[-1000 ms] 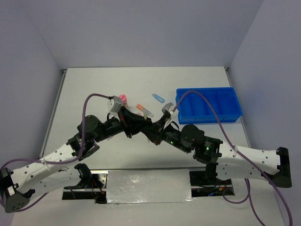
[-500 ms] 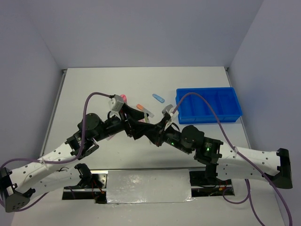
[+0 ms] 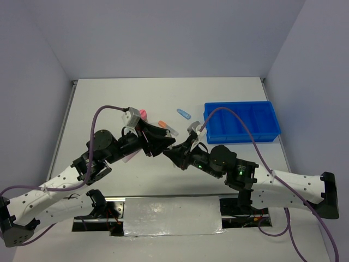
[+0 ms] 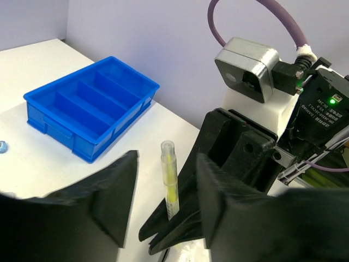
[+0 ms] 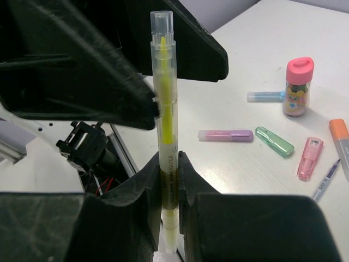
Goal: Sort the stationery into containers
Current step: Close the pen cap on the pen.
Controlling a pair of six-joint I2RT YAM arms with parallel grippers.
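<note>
Four-compartment blue tray bare; right pincer clamps yellow pen; left pincer parted.

A: What colour is the pen?
B: Clear, yellow inside. The tray is bright blue.
A: And the bottle?
B: Tan, pink cap, cartoon print. Also: lilac stick, green stick, pink stick.

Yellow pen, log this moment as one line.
right gripper: shut on yellow pen, upright | left gripper: open around pen | blue tray: empty
</note>
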